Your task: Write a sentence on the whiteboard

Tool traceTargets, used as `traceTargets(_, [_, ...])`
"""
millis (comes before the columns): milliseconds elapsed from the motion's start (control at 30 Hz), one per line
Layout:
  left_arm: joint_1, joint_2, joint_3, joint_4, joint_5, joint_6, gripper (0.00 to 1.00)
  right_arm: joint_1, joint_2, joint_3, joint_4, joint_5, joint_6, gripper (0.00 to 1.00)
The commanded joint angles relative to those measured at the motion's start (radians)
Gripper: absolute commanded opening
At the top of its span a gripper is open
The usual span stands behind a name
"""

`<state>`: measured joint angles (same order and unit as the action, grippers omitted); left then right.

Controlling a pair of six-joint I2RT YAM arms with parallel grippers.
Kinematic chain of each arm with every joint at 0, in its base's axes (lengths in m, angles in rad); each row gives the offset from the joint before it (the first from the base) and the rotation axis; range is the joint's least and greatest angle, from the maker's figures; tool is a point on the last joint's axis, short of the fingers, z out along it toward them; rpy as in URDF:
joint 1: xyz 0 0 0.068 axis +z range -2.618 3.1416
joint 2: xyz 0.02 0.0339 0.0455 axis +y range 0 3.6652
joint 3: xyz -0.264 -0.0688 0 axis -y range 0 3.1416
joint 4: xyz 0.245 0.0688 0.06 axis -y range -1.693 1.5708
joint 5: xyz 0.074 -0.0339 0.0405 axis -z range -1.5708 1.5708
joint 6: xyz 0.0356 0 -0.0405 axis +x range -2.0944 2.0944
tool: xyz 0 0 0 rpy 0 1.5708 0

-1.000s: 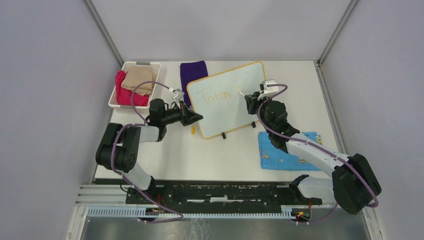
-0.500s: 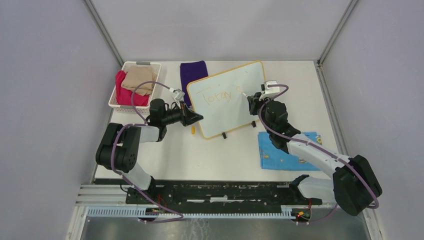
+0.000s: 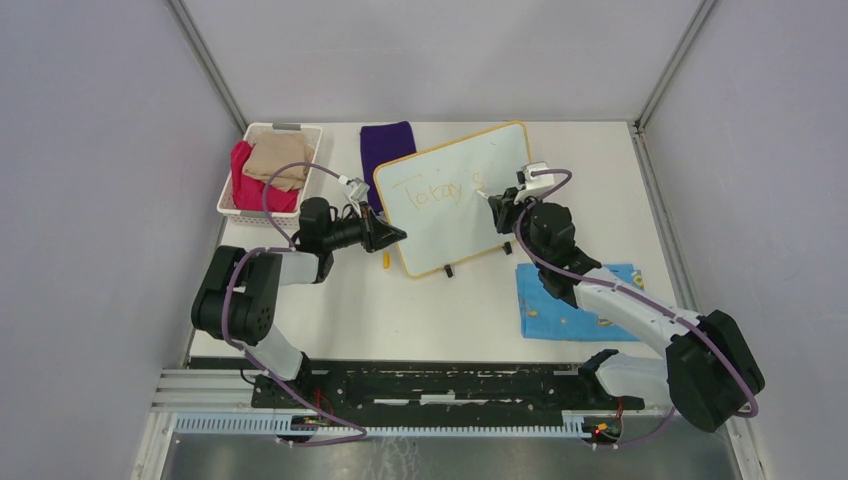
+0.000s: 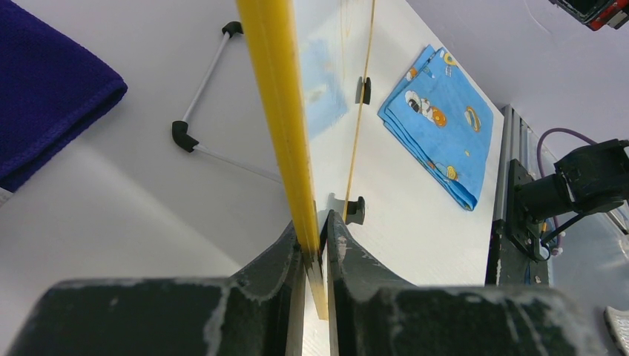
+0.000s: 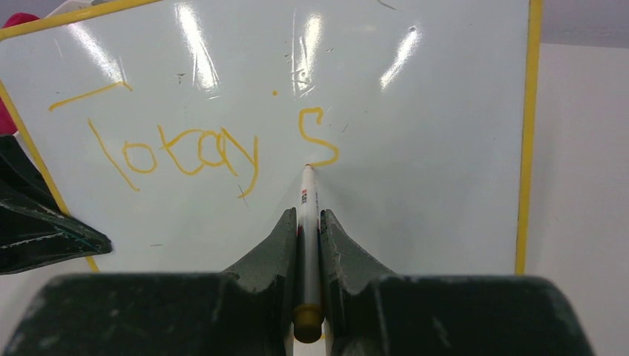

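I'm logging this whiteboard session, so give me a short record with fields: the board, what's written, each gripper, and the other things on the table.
board: whiteboard, yellow frame, standing on the table
writing: sentence unfinished, reads "Today" and an s, yellow-orange
left gripper: shut on the whiteboard's frame edge
right gripper: shut on marker, tip at the bottom of the s
other items: blue printed cloth; purple cloth; basket holding red cloth and beige cloth
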<state>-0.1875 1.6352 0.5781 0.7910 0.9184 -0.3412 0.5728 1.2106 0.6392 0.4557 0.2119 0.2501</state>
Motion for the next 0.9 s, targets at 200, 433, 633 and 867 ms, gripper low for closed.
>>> traceTargets(200, [-0.006, 0.024, -0.001, -0.098, -0.09, 0.117, 0.02, 0.005, -0.069, -0.015, 0.09, -0.046, 0.045, 0.0])
traceTargets(433, [-0.006, 0.03, 0.001, -0.098, -0.089, 0.114, 0.02, 0.018, -0.245, -0.049, -0.001, -0.037, -0.016, 0.0])
traceTargets(633, [-0.006, 0.028, 0.002, -0.103, -0.09, 0.117, 0.02, 0.186, -0.343, -0.108, -0.059, 0.136, -0.204, 0.0])
traceTargets(867, [-0.006, 0.034, 0.004, -0.109, -0.09, 0.119, 0.02, 0.357, -0.309, -0.2, -0.005, 0.211, -0.279, 0.0])
